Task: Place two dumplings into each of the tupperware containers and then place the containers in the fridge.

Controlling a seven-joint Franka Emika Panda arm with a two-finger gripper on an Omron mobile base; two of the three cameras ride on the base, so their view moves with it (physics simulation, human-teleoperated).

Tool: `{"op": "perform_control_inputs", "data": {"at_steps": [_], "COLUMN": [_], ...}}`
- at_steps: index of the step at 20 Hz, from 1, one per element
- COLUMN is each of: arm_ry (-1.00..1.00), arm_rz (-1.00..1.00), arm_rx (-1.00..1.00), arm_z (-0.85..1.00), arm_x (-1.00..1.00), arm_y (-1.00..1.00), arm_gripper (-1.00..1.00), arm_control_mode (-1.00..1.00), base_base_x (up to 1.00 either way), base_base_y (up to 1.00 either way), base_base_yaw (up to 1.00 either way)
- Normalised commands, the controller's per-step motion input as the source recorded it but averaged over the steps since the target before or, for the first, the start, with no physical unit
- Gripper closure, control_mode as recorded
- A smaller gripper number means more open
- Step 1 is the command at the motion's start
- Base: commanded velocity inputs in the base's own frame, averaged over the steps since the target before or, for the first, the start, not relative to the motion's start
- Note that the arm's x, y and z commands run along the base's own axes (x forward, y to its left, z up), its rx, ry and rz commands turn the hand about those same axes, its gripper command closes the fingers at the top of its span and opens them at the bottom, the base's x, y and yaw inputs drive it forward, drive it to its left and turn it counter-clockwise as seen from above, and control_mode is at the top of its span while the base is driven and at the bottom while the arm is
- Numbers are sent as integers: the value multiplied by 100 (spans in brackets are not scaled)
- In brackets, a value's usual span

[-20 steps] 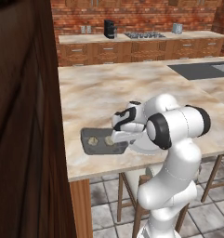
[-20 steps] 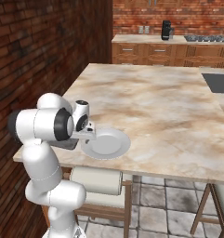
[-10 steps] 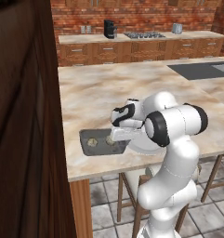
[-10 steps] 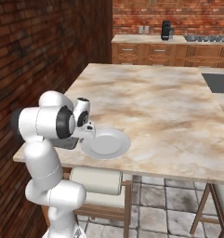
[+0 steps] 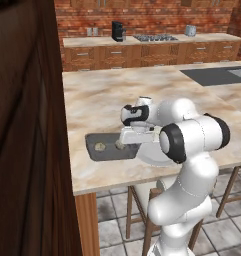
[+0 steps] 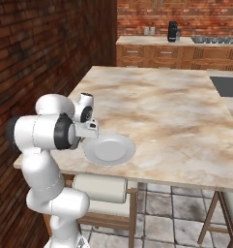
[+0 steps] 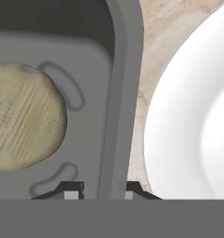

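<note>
The two fingers are pinched in tight on the raised rim of the dark grey tray. One finger sits inside the tray and the other sits outside it, so the gripper is holding the tray by its edge.

Inside the tray, close to the fingers, lies a beige dumpling. From the left base view you can see two dumplings in this tray, one on the left and one nearer the hand. The tray is held just above the counter near its front edge. Just beside it on the right is a round white plate.

So this tray looks full, and the step now is picking it up. Next the arm needs to keep lifting it flat, so the dumplings do not roll out, and carry it to the fridge.
</note>
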Motion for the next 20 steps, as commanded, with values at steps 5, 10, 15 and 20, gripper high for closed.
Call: {"op": "perform_control_inputs", "data": {"at_steps": [5, 10, 15, 20], "arm_ry": [5, 4, 28, 28], "arm_rz": [-25, -78, -81, -83], "arm_rx": [0, -5, -1, -7], "arm_z": [55, 24, 7, 8], "arm_x": [-30, -48, -35, -18], "arm_y": [-37, 10, 0, 5], "arm_gripper": [100, 100, 100, 100], "arm_control_mode": [-100, -100, -100, -100], "base_base_x": [0, 0, 0, 0], "base_base_y": [0, 0, 0, 0], "base_base_yaw": [0, 0, 0, 0]}}
